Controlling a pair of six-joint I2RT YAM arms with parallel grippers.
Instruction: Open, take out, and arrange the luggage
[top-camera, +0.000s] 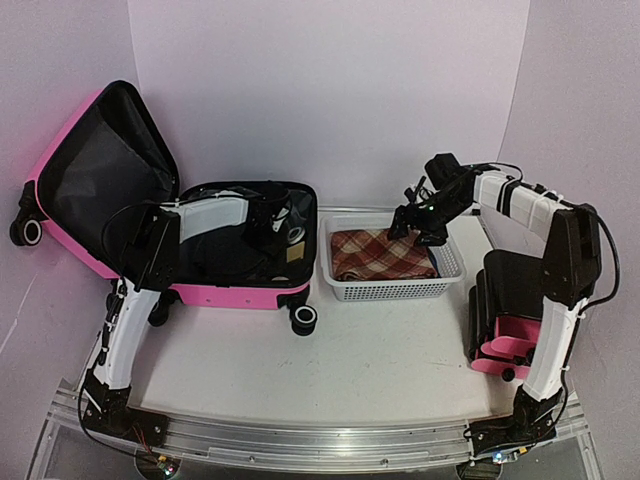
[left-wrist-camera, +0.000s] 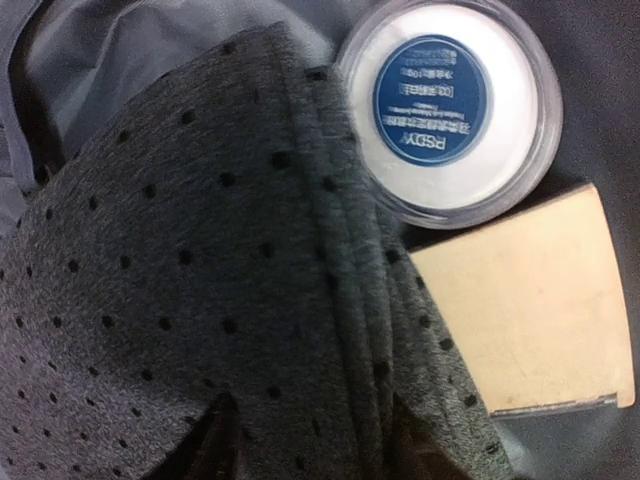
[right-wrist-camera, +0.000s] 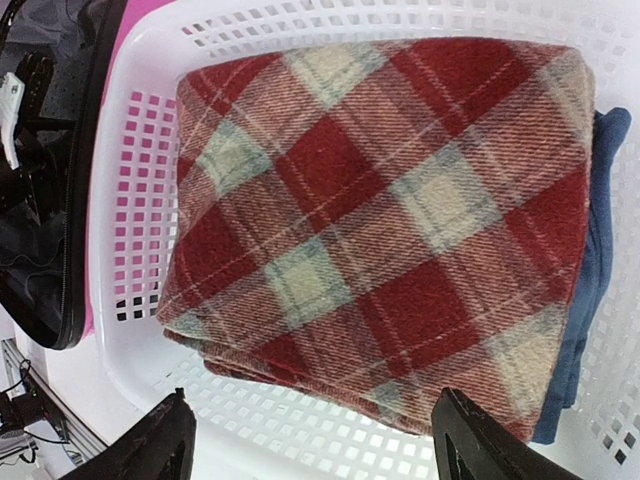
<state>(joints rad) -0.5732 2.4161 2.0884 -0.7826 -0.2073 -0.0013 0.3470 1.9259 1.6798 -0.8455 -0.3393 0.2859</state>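
- While the luggage (top-camera: 235, 292) is lying open at frame left, long axis running left to right, the left gripper (top-camera: 272, 222) is reaching inside, right over a grey perforated cloth (left-wrist-camera: 200, 280); its jaws are partly open; whether they are moving cannot be told.
- A round jar (left-wrist-camera: 448, 110) and a beige card (left-wrist-camera: 520, 320) are lying just beside that cloth.
- Frame right, the right gripper (right-wrist-camera: 312, 400) is hovering wide open, empty, over the plaid blanket (right-wrist-camera: 380, 220) in the basket (right-wrist-camera: 130, 130).

A round clear plastic jar with a white lid (left-wrist-camera: 505, 165) carries the only legible print. Its circular dark-blue label (left-wrist-camera: 432, 100) shows white capital letters that appear to read "RSDY" near the label's lower edge. The finer white lines above them are too small to read. The jar lies inside the open hot-pink hard-shell suitcase (top-camera: 240, 293).
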